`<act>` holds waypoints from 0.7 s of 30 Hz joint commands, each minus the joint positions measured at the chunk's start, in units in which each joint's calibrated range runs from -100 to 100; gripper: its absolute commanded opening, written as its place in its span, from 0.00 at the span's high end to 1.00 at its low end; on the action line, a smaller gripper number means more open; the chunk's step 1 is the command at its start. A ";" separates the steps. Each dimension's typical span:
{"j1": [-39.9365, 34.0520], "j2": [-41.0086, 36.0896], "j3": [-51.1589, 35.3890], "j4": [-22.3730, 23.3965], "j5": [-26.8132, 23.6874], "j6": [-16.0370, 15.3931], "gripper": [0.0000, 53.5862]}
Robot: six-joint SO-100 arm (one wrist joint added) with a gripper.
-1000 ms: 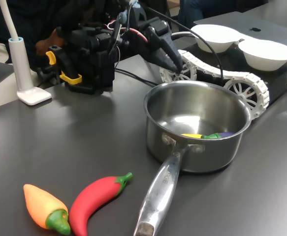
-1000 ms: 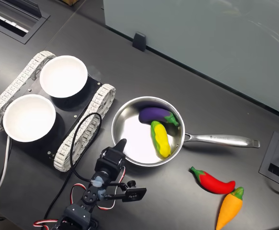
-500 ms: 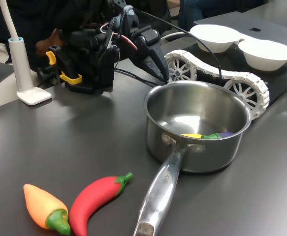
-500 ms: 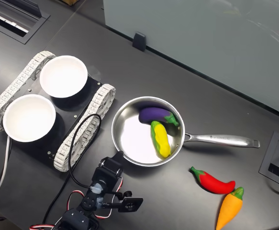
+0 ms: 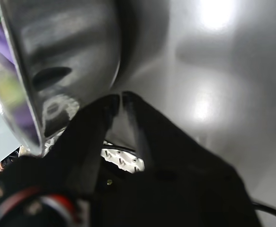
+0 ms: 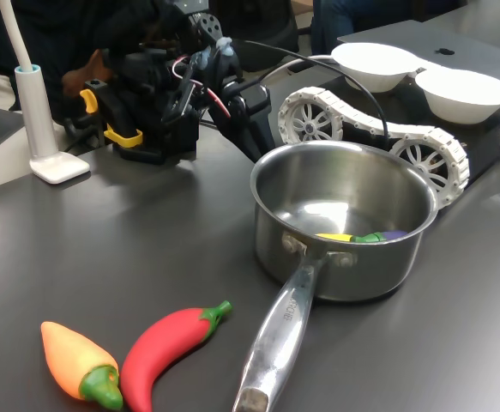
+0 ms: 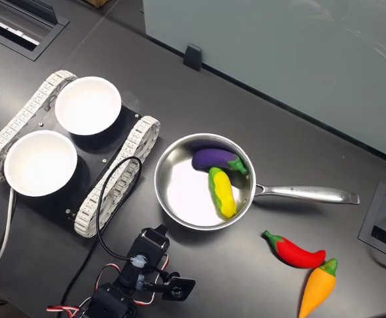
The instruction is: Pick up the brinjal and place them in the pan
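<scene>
The purple brinjal point(image 7: 214, 159) with its green cap lies inside the steel pan point(image 7: 177, 193), against the far wall from the arm in the second exterior view. Only its tip point(image 6: 394, 234) shows over the pan wall point(image 6: 352, 279) in the first exterior view. My gripper point(image 7: 158, 230) sits just outside the pan rim, low over the table, shut and holding nothing. It points at the rim in the first exterior view point(image 6: 258, 153). In the wrist view the black fingertips point(image 5: 110, 100) meet right beside the pan's outer wall point(image 5: 66, 52), with a purple blur of the brinjal point(image 5: 3, 40) past the rim.
A yellow toy vegetable point(image 7: 222, 192) lies in the pan beside the brinjal. A red chili point(image 7: 295, 250) and an orange pepper point(image 7: 318, 286) lie near the pan handle point(image 7: 305, 194). A tracked vehicle carrying two white bowls point(image 7: 88, 105) point(image 7: 40, 162) stands next to the pan. A white lamp base point(image 6: 57, 167) stands by the arm.
The arm has drawn back from the pan toward its base, and the gripper has dropped lower beside the rim. The brinjal and the other toys have not moved.
</scene>
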 commanded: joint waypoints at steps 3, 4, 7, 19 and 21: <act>0.18 -0.83 1.44 -2.20 -0.15 0.23 1.00; 0.29 -0.83 1.53 -2.28 -0.10 0.23 1.00; 0.41 -0.83 1.62 -2.28 -0.29 0.23 1.00; 0.29 -0.83 1.62 -2.28 0.20 0.15 1.00; -0.51 -0.83 1.62 -2.28 0.68 0.15 1.00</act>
